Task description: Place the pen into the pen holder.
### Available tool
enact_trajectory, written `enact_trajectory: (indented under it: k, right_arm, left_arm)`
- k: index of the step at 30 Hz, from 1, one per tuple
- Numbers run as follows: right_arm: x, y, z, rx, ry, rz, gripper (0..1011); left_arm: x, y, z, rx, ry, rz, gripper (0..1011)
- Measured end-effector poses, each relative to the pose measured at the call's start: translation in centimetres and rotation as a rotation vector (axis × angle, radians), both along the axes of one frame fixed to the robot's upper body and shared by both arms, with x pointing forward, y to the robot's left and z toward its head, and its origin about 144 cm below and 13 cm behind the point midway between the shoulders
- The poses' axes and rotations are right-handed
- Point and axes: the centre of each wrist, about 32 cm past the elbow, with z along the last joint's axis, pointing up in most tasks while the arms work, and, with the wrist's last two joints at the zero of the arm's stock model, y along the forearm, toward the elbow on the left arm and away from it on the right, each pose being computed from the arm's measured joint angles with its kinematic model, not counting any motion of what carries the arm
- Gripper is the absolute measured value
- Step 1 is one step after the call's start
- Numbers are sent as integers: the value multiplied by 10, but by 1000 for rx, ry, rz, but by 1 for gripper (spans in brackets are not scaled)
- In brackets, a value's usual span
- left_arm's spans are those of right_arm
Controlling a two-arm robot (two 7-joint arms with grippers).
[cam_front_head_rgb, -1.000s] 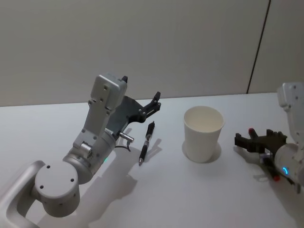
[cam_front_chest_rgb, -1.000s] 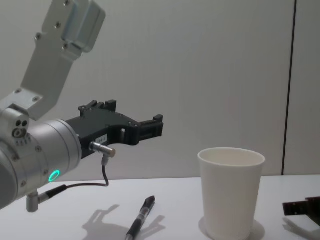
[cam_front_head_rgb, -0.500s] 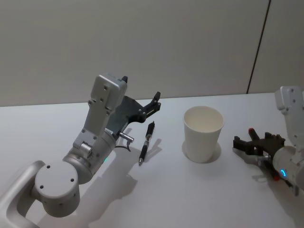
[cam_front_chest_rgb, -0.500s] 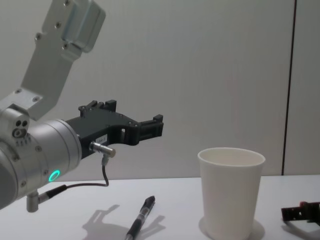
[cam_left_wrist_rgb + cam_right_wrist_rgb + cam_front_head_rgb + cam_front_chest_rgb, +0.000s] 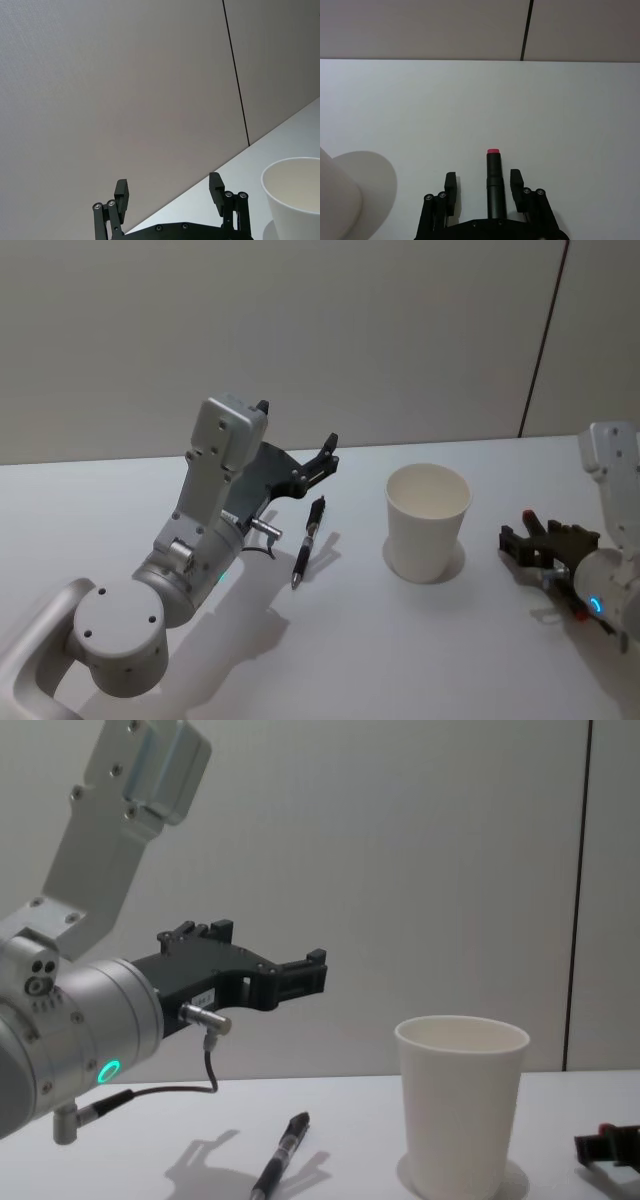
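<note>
A black pen (image 5: pixel 308 540) lies flat on the white table, left of the pen holder (image 5: pixel 428 525), an upright white paper cup. My left gripper (image 5: pixel 298 430) hovers open above that pen, well off the table, with nothing between its fingers (image 5: pixel 216 185). From the chest the pen (image 5: pixel 280 1160) lies below this gripper and the cup (image 5: pixel 462 1110) stands to its right. My right gripper (image 5: pixel 520 530) is low at the right of the cup. Its fingers (image 5: pixel 451 186) stand apart on either side of a second black pen with a red end (image 5: pixel 493 175), with a gap on each side.
The white table (image 5: pixel 400 640) runs back to a plain grey wall with a dark vertical seam (image 5: pixel 540 350). Open tabletop lies in front of the cup and between the two arms.
My right gripper has closed partway. The left arm, the pen on the table and the cup have not moved.
</note>
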Motion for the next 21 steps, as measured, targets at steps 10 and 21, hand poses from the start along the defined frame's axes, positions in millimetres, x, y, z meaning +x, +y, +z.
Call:
enact_trajectory:
  k: [10, 21]
  right_arm:
    - [0, 0, -1, 2, 1, 1, 374]
    - [0, 0, -1, 2, 3, 1, 185]
  left_arm:
    - [0, 0, 0, 0, 0, 0, 1001]
    - [0, 0, 0, 0, 0, 0, 1000]
